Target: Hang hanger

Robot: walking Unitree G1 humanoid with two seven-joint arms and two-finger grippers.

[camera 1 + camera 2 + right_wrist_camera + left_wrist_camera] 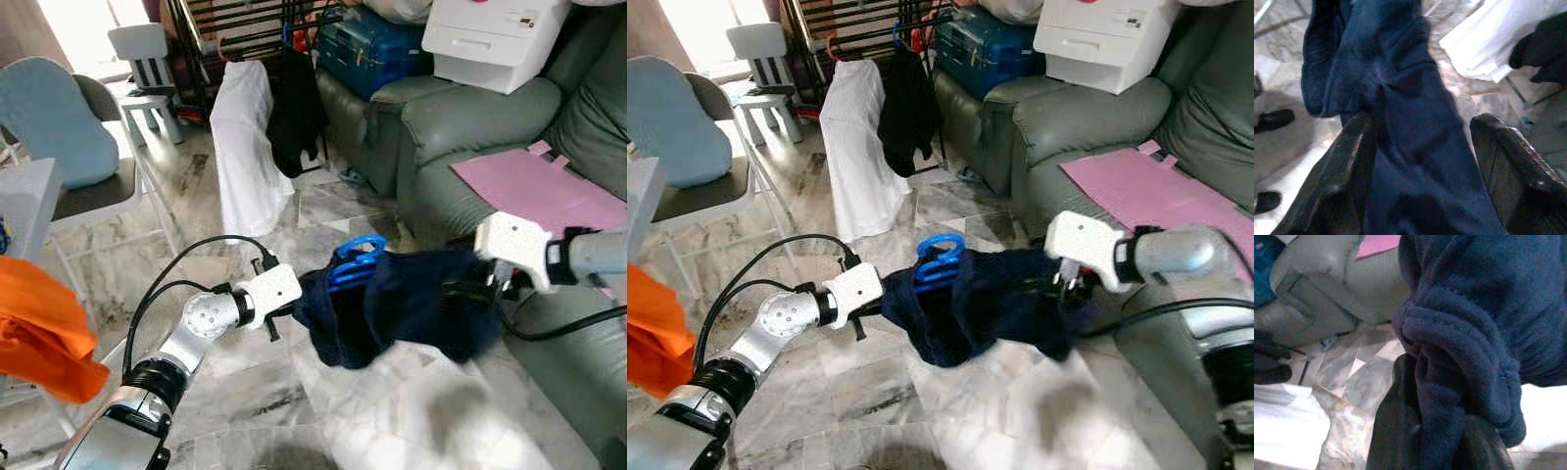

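- Stretching a dark navy garment point(407, 304) between both arms, w/ a blue hanger point(355, 260) poking out of its top edge, mid-air above the marble floor point(323, 411) — prob. held taut so the hanger stays seated inside the cloth.
- Far left: orange cloth point(39, 328) draped beside a grey-cushioned chair point(69, 147); a white child's chair point(147, 59) stands further back by the window.
- Left pincer point(1440, 440): clamped on a bunched fold of the garment; wrist view shows cloth pinched tight between the two black fingers point(1396, 431). Looks like the anchoring grip.
- Centre back: drying rack point(245, 24) carrying a white garment point(245, 147) and a black garment point(294, 117) — likely destination, well apart from the load, so walking closer seems the next need.
- Right pincer point(1422, 161): fingers point(1342, 171) set wide, cloth running between them; can't tell if they actually pinch it. Judged as supporting the other end.
- Right: green sofa point(451, 127) w/ a pink sheet point(534, 186); blue suitcase point(377, 49) and white box point(495, 39) stacked on it.
- Count: 1 hanger in hand, 1 navy garment, 2 garments on rack, 2 chairs, 2 pincers at work.
- Risk, as judged: cloth sagging at centre could let the hanger slip.
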